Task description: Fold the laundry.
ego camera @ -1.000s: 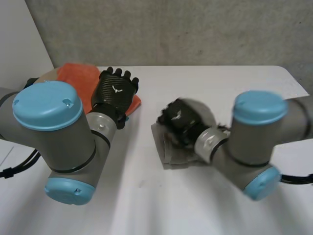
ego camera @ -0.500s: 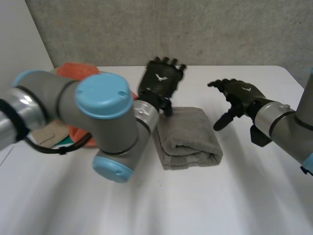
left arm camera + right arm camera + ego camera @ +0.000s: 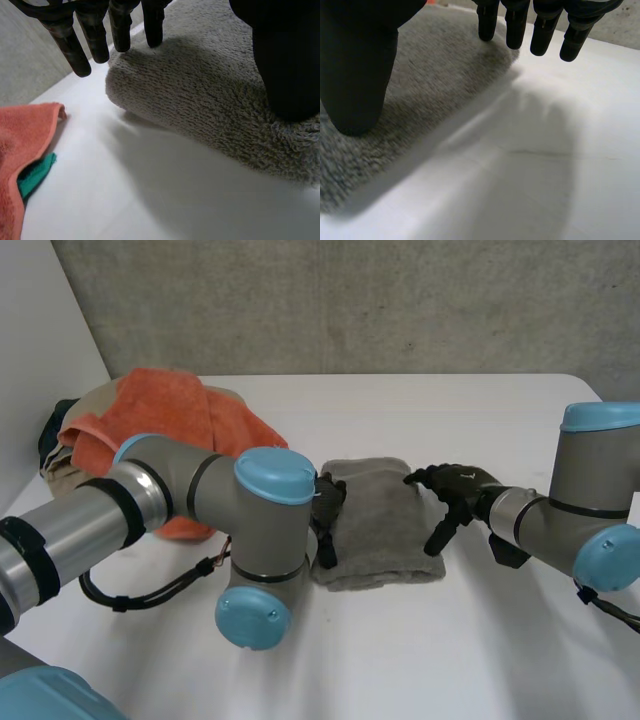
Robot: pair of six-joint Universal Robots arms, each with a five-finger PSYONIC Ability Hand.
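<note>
Brought the left hand (image 3: 330,508) and right hand (image 3: 458,486) in against opposite edges of the folded grey terry towel (image 3: 378,520) lying between them on the white surface (image 3: 420,640), fingers straight and apart, thumbs resting on its pile, clamped on nothing, probably to square or shift a finished fold.

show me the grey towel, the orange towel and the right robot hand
grey towel (image 3: 375,520): head view, middle of its folded top face.
orange towel (image 3: 170,410): head view, top of the bunched heap.
right robot hand (image 3: 462,483): head view, back of the hand.
</note>
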